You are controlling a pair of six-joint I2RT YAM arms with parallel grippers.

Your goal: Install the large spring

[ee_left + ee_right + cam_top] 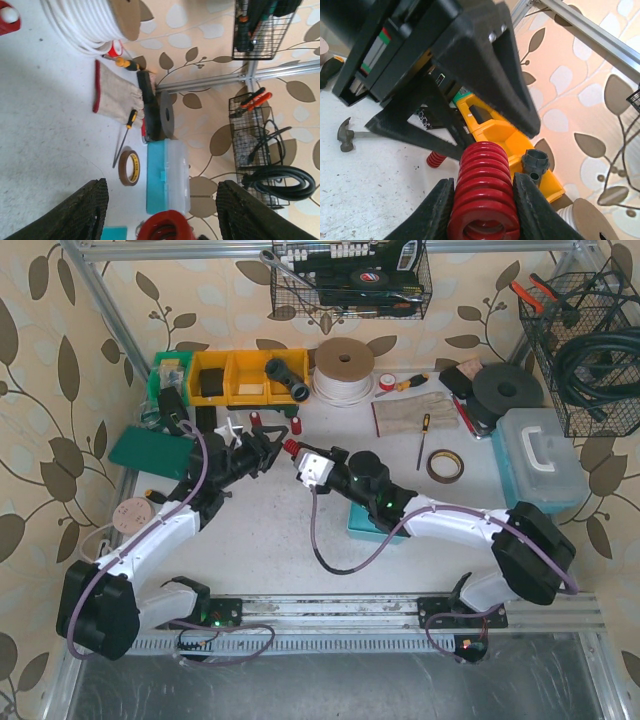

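Note:
The large spring point(482, 192) is a thick red coil, and my right gripper point(482, 182) is shut on its sides with its far end pointing away from the camera. In the top view the spring point(291, 448) hangs above the table's middle, between my right gripper point(299, 456) and my left gripper point(270, 448). My left gripper point(161, 186) is open. Its black fingers point(82, 210) stand wide on either side of the spring's end point(165, 227) and do not touch it. In the right wrist view, the left gripper's black fingers point(485, 65) loom just beyond the spring.
A small red spring point(436, 159) stands on the table behind. Yellow bins point(240, 375) and a black fitting point(535, 162) sit at the back. Right of the arms lie a tape roll point(445, 465), screwdriver point(424, 440), glove point(405, 415) and teal box point(540, 455).

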